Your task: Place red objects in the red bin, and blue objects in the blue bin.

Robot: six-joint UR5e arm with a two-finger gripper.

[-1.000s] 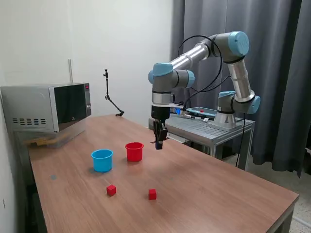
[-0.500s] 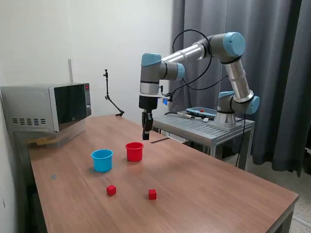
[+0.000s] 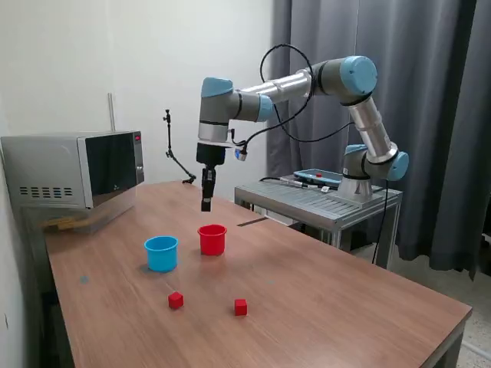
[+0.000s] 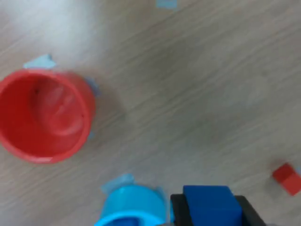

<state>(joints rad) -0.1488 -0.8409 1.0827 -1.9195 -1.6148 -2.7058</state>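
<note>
Gripping a dark blue cube [image 4: 208,203] between its two black fingers [image 4: 178,209], the gripper [image 3: 205,204] hangs in the air over the far part of the wooden table [image 3: 337,299], above and just in front of the red cup [image 3: 212,239]. Through the wrist camera the red cup looks empty inside. The light blue cup [image 3: 161,253] stands close beside the red one, toward the exterior view's left. Two red cubes lie nearer the table's front edge: one [image 3: 176,300] in front of the blue cup, the other [image 3: 241,307] farther toward the exterior view's right, well apart from both cups. A microwave [image 3: 77,170] sits at the table's far left corner in the exterior view.
</note>
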